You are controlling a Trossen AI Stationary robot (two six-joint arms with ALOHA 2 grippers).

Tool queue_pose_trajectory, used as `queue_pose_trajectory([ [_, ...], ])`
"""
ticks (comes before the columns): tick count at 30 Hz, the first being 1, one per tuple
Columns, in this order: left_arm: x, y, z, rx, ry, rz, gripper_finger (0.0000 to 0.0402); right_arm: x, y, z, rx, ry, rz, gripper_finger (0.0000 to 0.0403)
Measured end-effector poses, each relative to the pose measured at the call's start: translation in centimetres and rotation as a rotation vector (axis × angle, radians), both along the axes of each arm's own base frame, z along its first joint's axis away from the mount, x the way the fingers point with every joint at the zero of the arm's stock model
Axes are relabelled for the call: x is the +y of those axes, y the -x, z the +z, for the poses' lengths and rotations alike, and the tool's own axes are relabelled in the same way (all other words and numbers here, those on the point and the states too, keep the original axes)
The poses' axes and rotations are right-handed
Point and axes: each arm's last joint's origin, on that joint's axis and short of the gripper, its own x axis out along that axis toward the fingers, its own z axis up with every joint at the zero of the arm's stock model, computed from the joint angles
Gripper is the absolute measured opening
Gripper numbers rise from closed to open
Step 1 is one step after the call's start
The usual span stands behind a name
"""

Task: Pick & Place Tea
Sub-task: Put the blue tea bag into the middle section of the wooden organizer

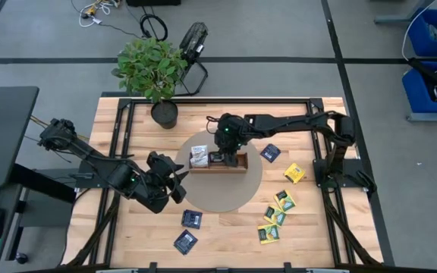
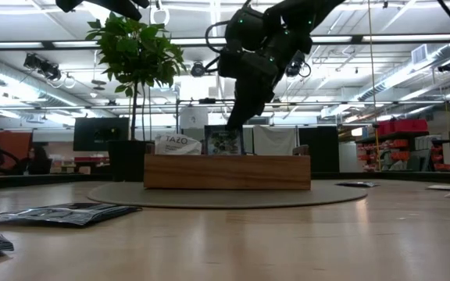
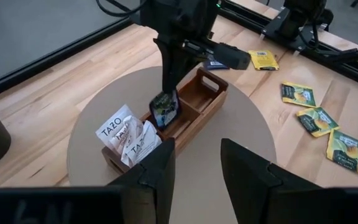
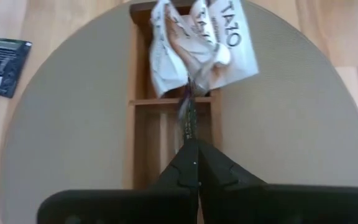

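Two grippers show: the right gripper (image 3: 166, 93) hangs over the wooden tray (image 1: 237, 166) on the round mat (image 1: 241, 193), fingers pinched on a dark tea packet (image 3: 164, 109) standing on edge in what seems the middle compartment. White-faced packets (image 3: 126, 134) fill the end compartment beside it. Yellow-green packets (image 1: 275, 216) and dark blue ones (image 1: 188, 231) lie loose on the table (image 1: 226, 243). The left gripper (image 1: 179, 180) hovers near the mat's edge, fingers apart and holding nothing.
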Motion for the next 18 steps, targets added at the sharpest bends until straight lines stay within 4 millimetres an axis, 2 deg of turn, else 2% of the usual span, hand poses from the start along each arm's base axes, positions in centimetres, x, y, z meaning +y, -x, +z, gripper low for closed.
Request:
queue_pose_trajectory([
  [8,-0.04,-0.07,0.06,-0.013,0.01,0.003,0.0133,-0.94,0.16,0.01,-0.006,0.011,-0.01,0.0],
  [18,-0.04,-0.08,0.07,-0.016,0.008,0.006,0.0133,-1.03,0.0,-0.61,0.011,0.012,-0.004,0.0],
])
